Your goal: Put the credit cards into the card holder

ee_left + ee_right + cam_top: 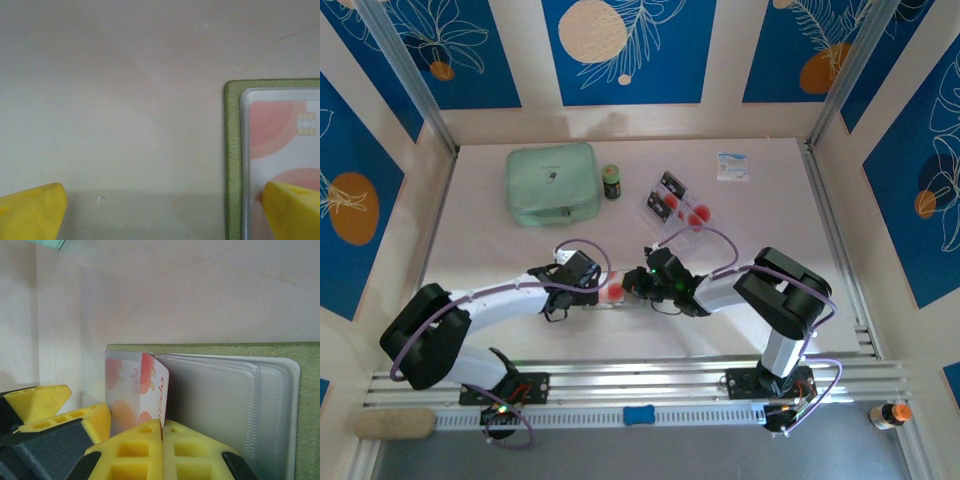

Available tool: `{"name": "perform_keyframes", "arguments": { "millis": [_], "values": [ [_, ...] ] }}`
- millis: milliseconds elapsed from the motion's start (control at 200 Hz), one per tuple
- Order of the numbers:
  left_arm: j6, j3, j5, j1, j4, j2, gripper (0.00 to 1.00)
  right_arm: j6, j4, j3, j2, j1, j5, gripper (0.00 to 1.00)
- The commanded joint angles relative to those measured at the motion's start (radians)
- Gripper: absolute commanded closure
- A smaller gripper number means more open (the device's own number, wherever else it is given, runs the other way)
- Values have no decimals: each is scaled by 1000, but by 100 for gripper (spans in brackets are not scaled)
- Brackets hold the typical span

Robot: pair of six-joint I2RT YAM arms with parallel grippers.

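Right gripper (162, 437): pinching a credit card (152, 382) upright against clear sleeves (225, 400).
Left gripper (162, 212): gaping wide, one finger (292, 210) overlapping the card holder (231, 150).
Card holder: lying open on the table (770, 230), between both grippers.

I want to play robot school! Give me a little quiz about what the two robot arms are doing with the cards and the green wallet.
1. True or false: the left gripper stands wide open.
2. What is the right gripper pinching at the card holder? A) a coin B) a credit card C) a key
3. In the top view, what small thing stands between the mint-green zip case and the clear tray with the spare cards?
Key: 1 true. 2 B. 3 a small dark bottle with a green cap.
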Motion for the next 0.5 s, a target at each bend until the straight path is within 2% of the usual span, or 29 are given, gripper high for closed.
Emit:
{"name": "perform_keyframes", "arguments": {
  "millis": [0, 495],
  "values": [
    [-9, -20, -9, 13, -34, -4, 0, -12, -84, -10, -8, 17, 22, 100],
    [-10, -24, -11, 15, -28, -9, 0, -6, -153, 3, -23, 30, 34, 100]
  ]
}}
